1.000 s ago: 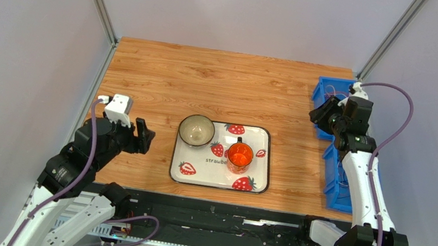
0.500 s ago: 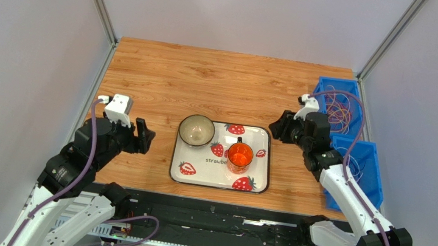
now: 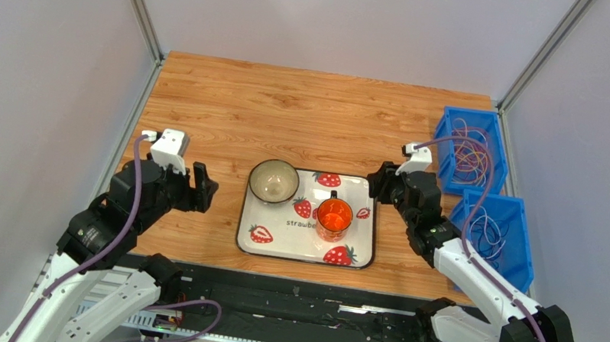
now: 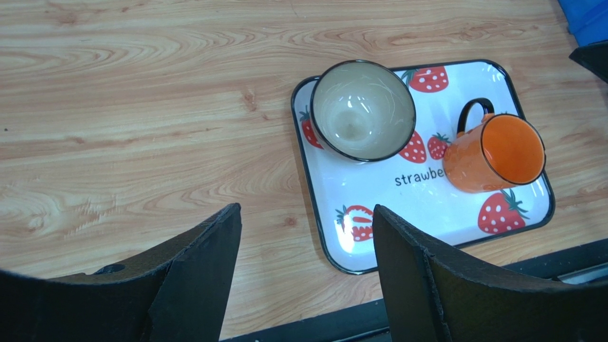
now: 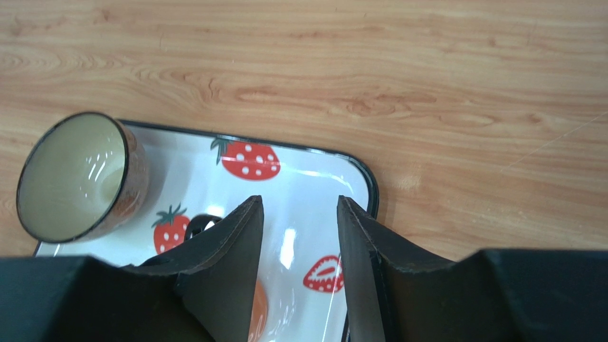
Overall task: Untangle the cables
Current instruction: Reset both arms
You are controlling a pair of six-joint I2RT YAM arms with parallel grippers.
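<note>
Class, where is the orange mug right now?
In the top view, the orange mug stands on the strawberry tray, right of the bowl.

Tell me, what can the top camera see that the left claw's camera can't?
Only the top camera shows the cables, lying in the blue bins at the table's right edge. Only the left claw's camera shows the gap in the left claw up close: open, nothing in it. Both show the strawberry tray with the bowl and the orange mug on it.

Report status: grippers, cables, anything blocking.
Left gripper open, empty, beside tray. Right gripper open, empty, over tray's far right corner. Cables in both blue bins, untouched. Nothing blocking bins.
</note>
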